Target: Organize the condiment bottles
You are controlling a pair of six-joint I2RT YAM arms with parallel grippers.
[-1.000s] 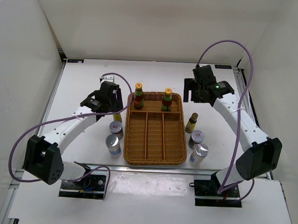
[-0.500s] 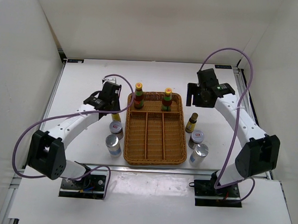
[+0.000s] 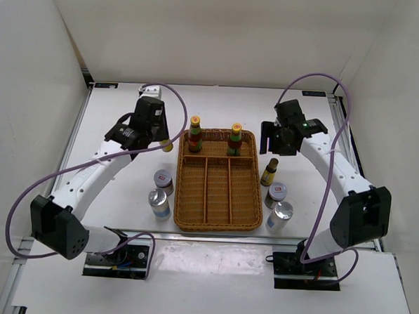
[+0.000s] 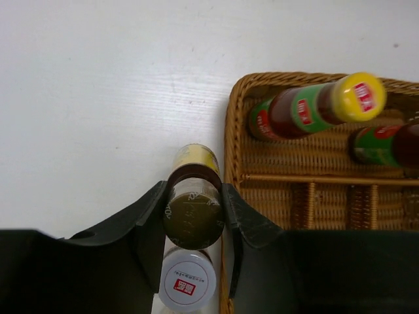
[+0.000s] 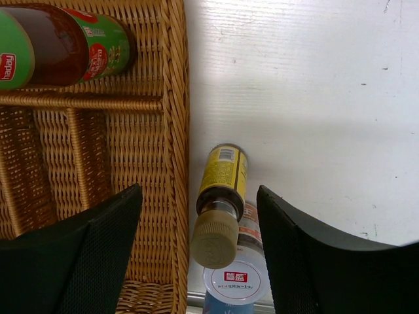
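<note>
My left gripper (image 4: 194, 196) is shut on a small brown bottle (image 4: 194, 210) just below its cap. It holds the bottle above the table, left of the wicker tray (image 4: 294, 157). In the top view this bottle (image 3: 167, 146) pokes out under the left gripper (image 3: 160, 137). Two tall green-necked bottles (image 3: 195, 134) (image 3: 235, 139) stand in the tray's far section. My right gripper (image 5: 198, 199) hangs open above the second small brown bottle (image 5: 224, 171), one jaw on each side and neither touching. That bottle (image 3: 269, 172) stands upright just right of the tray (image 3: 218, 228).
Two silver-lidded jars (image 3: 163, 180) (image 3: 159, 202) stand left of the tray and two more (image 3: 276, 194) (image 3: 281, 214) on its right. Both left jars sit nearer the front than the held bottle. The tray's three long compartments hold nothing.
My left gripper closed on the small brown bottle and lifted it up and away from the jars. My right gripper moved nearer, over the right small bottle, its jaws narrowing a little.
</note>
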